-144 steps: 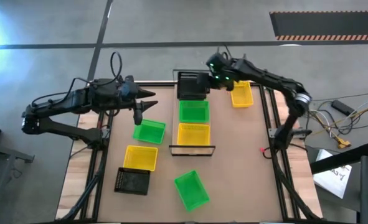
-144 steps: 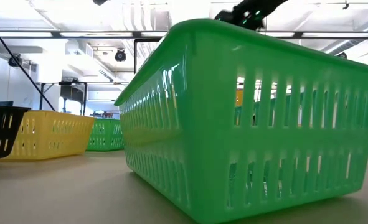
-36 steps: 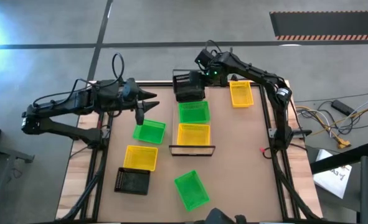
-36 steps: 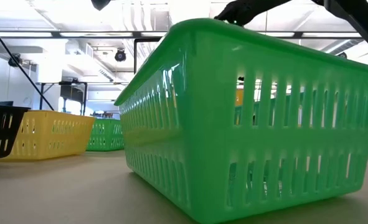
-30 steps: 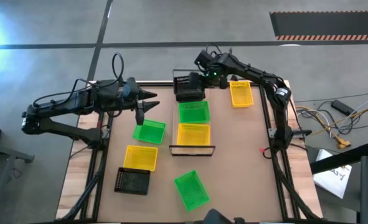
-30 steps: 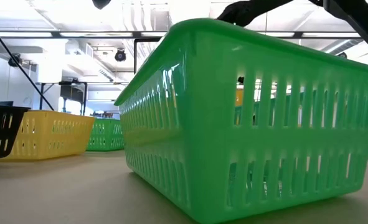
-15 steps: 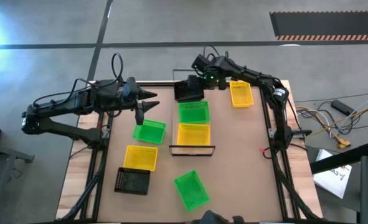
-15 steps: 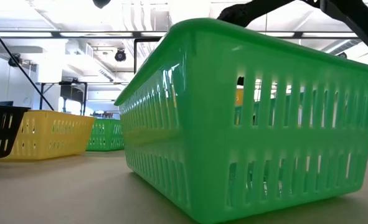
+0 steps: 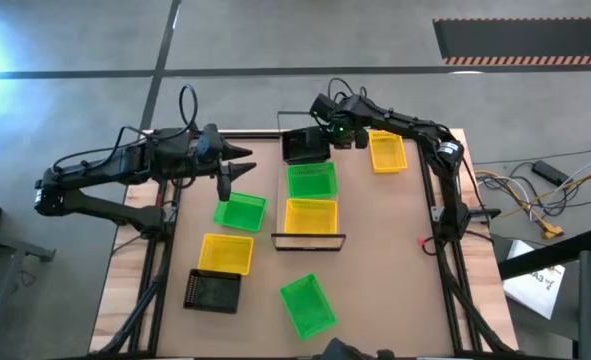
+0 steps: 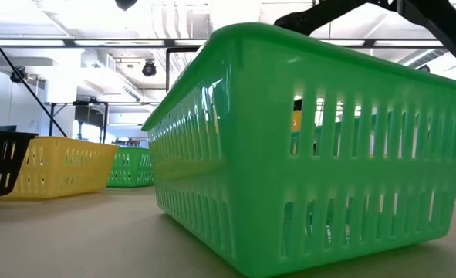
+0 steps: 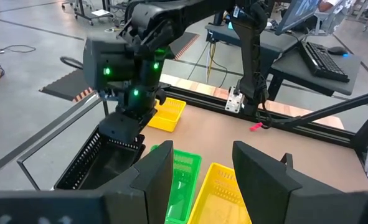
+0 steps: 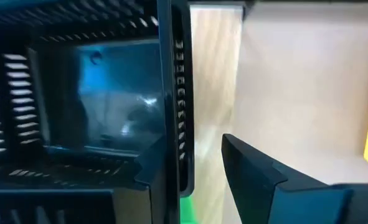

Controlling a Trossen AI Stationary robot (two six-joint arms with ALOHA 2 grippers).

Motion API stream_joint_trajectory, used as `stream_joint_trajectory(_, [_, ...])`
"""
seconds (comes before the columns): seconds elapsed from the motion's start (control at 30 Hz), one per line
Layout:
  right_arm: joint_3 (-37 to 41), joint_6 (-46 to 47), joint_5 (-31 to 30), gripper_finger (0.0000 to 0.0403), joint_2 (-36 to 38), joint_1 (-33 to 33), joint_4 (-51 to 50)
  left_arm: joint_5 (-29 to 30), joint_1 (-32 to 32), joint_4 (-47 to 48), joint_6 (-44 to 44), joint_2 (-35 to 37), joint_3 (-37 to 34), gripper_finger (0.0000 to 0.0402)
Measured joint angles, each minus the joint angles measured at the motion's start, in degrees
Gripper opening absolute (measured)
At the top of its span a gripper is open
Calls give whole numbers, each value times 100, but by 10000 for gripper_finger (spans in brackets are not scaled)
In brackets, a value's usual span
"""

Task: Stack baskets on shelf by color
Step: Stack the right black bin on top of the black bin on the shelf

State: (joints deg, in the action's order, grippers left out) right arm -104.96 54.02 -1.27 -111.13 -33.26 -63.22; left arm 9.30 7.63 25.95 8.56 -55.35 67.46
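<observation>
Three baskets are lined up on the shelf (image 9: 282,189), sorted by colour; the black basket (image 9: 304,146) sits at its far end. Its side wall is straddled by the right gripper (image 9: 326,132), fingers apart, apparently to seat it squarely. The left gripper (image 9: 224,181), parted and empty, is held above the green basket (image 9: 239,212) beside the shelf.

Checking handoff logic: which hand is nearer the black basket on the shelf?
Right. The right hand is at the black basket, one finger inside its wall. The left hand hangs open over the table beside a loose green basket.
</observation>
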Motion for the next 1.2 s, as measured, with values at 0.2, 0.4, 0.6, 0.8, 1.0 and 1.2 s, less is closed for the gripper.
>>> stream_joint_trajectory(0.2, [-2, -70, 21, 110, -1, 0, 6, -1, 0, -4, 0, 0, 0, 151])
stream_joint_trajectory(0.4, [-399, -370, 21, 114, 4, -2, 5, -2, 1, -11, 7, 0, 0, 151])
stream_joint_trajectory(0.6, [-639, -410, 27, 115, 19, -78, -38, -2, 0, -16, 11, 0, 2, 151])
stream_joint_trajectory(0.8, [-363, -411, 23, 63, 19, -132, -110, -4, 1, -13, 15, 0, 5, 151])
stream_joint_trajectory(1.0, [-285, -409, 23, 12, 19, -129, -101, -4, 0, -24, 18, 0, 7, 151])
stream_joint_trajectory(1.2, [-394, -633, 18, 9, 90, -127, -233, -4, -1, -1, 22, 0, 7, 151])
